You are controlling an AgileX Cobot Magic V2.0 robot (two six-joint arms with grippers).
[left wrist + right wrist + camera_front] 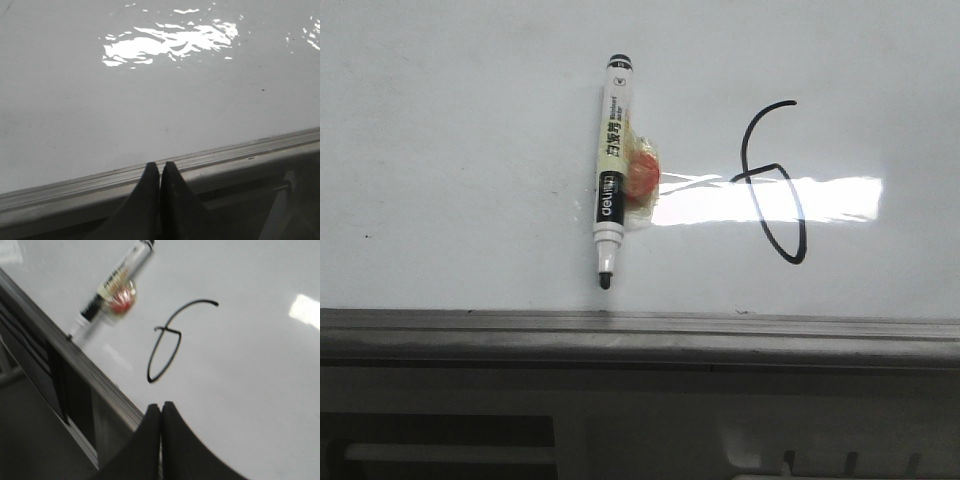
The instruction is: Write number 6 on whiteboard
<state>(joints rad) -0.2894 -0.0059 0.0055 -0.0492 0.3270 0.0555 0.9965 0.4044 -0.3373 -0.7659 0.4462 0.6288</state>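
The number 6 (pixel 775 185) is drawn in thin black line on the glossy whiteboard (pixel 450 150), right of centre; it also shows in the right wrist view (pixel 167 342). A pale marker pen (pixel 613 165) with a black tip lies flat on the board left of it, with an orange-red blob in clear wrap (pixel 642 175) stuck to its side. My right gripper (pixel 161 407) is shut and empty, over the board near its edge, short of the 6. My left gripper (pixel 160 167) is shut and empty over the board's grey edge strip (pixel 240 152). Neither gripper shows in the front view.
The grey metal edge strip (pixel 640 335) runs along the board's near side, with a dark frame and slots below it (pixel 440 440). Bright glare (pixel 770 200) crosses the board behind the 6. In the right wrist view the marker (pixel 112 282) lies near the strip (pixel 90 370).
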